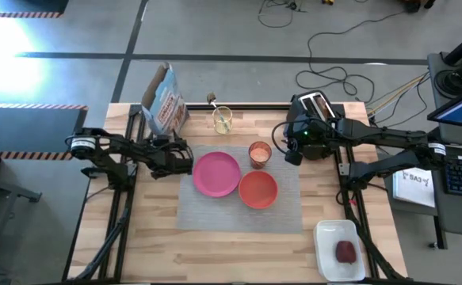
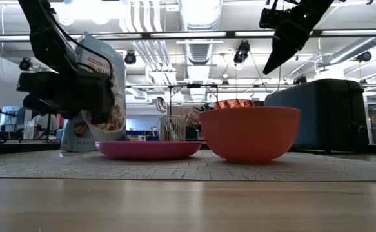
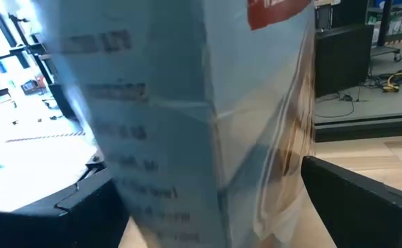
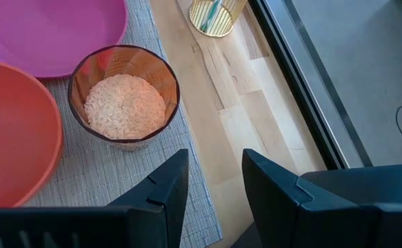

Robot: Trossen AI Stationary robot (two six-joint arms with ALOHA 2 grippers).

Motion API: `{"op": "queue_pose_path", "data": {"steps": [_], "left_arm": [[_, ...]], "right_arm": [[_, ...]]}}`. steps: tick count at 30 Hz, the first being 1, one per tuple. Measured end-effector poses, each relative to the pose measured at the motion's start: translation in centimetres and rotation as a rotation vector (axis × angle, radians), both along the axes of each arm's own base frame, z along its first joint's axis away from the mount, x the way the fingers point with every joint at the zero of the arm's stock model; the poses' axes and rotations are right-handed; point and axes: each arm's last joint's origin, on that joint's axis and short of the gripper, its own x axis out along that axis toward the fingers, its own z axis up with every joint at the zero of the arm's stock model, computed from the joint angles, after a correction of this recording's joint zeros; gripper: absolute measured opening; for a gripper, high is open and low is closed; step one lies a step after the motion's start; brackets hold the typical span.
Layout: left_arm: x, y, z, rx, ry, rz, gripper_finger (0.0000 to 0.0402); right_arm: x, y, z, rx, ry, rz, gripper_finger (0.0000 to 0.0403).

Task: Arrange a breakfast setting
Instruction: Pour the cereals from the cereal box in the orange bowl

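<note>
The grey placemat (image 1: 238, 207) lies mid-table. On it rest the pink plate (image 1: 216, 172), the red-orange bowl (image 1: 257, 190) and the orange-tinted cup (image 4: 125, 103), which is filled with pale grains. A dark-red fruit (image 1: 345, 252) lies in the white tray (image 1: 326, 233) at the near right. My left gripper (image 1: 179, 154) is open at the plate's left, low over the table. In the left wrist view a printed bag (image 3: 187, 117) fills the space ahead of its fingers. My right gripper (image 4: 214, 186) is open and high, right of the cup, with nothing between its fingers.
The printed bag (image 1: 165, 107) stands upright at the far left. Beside it is a wire holder (image 1: 223, 120) with a utensil sticking up. The black toaster (image 1: 318, 107) sits at the far right, beside my right arm. Bare wood lies along the near edge.
</note>
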Motion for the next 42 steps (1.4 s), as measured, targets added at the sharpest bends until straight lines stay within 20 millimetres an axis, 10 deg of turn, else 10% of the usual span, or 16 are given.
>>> {"op": "queue_pose_path", "data": {"steps": [42], "left_arm": [[2.3,2.0,0.7,-0.125,-0.06,0.014,0.028]], "right_arm": [[0.0,0.0,0.0,0.0,0.0,0.001,0.0128]]}}
